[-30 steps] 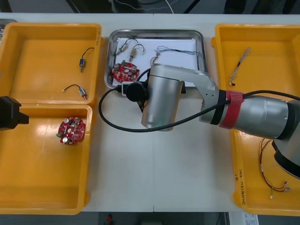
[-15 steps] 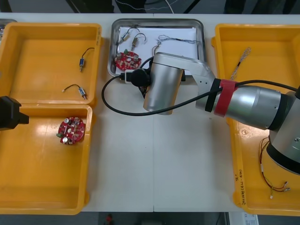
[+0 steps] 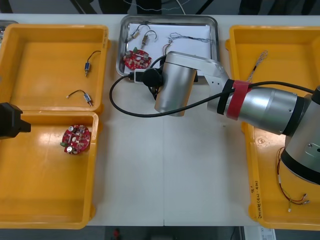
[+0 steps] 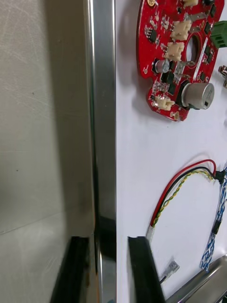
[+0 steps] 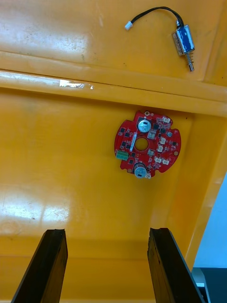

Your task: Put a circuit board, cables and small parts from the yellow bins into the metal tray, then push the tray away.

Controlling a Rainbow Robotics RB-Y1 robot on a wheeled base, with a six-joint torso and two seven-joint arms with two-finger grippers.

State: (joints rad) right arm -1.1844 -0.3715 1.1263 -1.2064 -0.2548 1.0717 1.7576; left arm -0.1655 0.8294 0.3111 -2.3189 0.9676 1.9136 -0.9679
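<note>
R gripper [image 4: 106, 246] is seen astride near rim of metal tray [image 3: 170, 17]: one finger outside on table [image 3: 165, 165] side, other inside over white tray floor, gap wider than rim and opening, so rim is judged being released. Tray is placed at far side of table between the 2 far yellow bins [image 3: 55, 60], far rim close to table's far edge. Loaded in tray: circuit board [image 4: 177, 57] near that rim, red/yellow cable [image 4: 184, 187] and blue/white twisted cable [image 4: 215, 232] next to inner finger, small metal parts [image 3: 142, 37] w/ leads further in. Loading is judged done, push judged mostly done. Handling: tray is judged thin sheet metal, stiff, light, slick on smooth tabletop, so little force is needed. Contents are loose and light and can be expected to slide on the white floor if tray is jerked. Rim is the only sensible hold. It is narrow and shiny, so slip is possible, and push is best applied square to rim to avoid yaw. Risks: overshoot off far edge, and cable end by inner finger could be snagged on release. L gripper [image 5: 106, 265] is parked wide open, empty, over near left bin [image 3: 45, 190], left of 2nd circuit board [image 5: 146, 147]
</note>
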